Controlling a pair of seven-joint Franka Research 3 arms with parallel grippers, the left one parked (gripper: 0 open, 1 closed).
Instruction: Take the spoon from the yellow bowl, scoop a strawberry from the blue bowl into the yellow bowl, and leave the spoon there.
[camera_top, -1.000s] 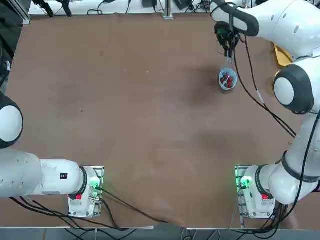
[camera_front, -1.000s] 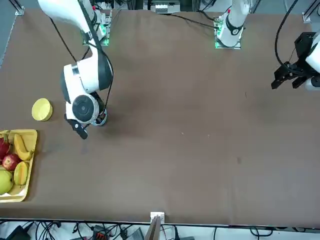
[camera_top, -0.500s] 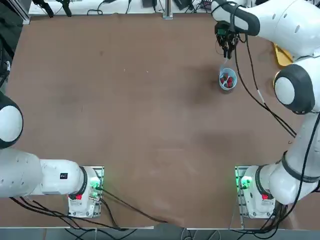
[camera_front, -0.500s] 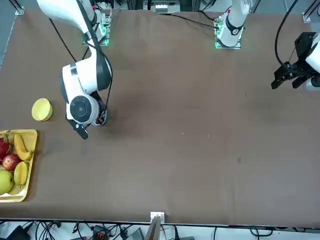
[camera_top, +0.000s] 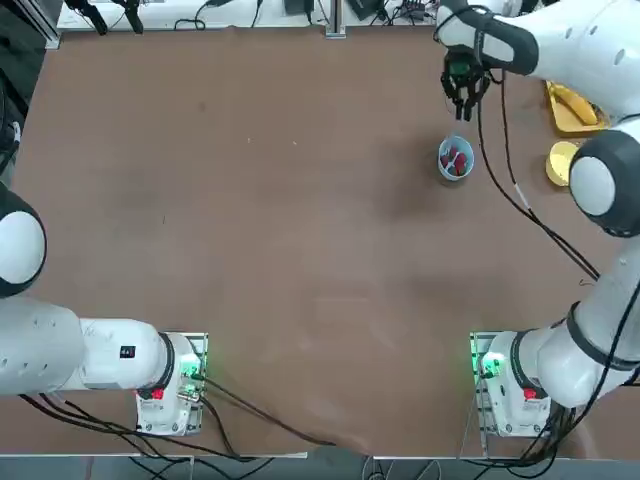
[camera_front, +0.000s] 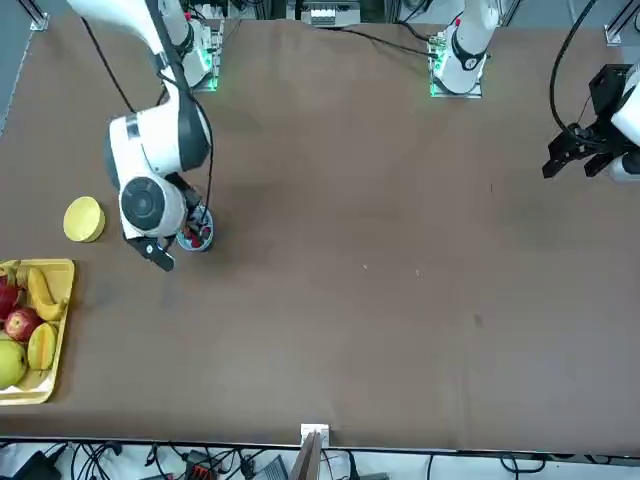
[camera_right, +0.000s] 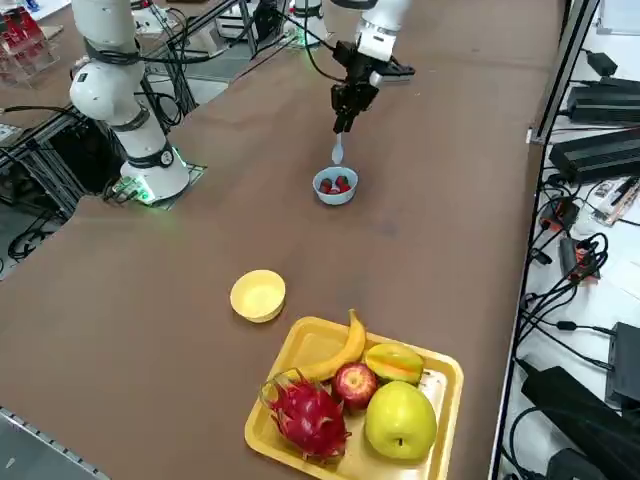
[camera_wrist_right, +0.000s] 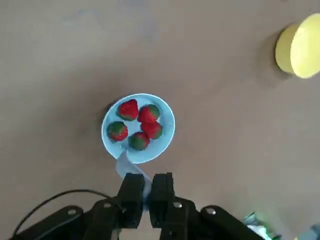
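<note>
The right arm is stretched far out from its base over the table, with the wrist bent so that the right gripper (camera_right: 343, 112) points down. The gripper hangs in the air above the table surface and does not touch it. Its two fingers (camera_wrist_right: 131, 194) are closed tight on the handle of the spoon (camera_wrist_right: 131, 168), which hangs down below them.

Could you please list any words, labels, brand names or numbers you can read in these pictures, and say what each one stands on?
None can be read: the small light-blue bowl, small yellow bowl, pale plastic spoon and brown table bear no lettering. A small dark mark on the parked arm's base is too small to read.
</note>
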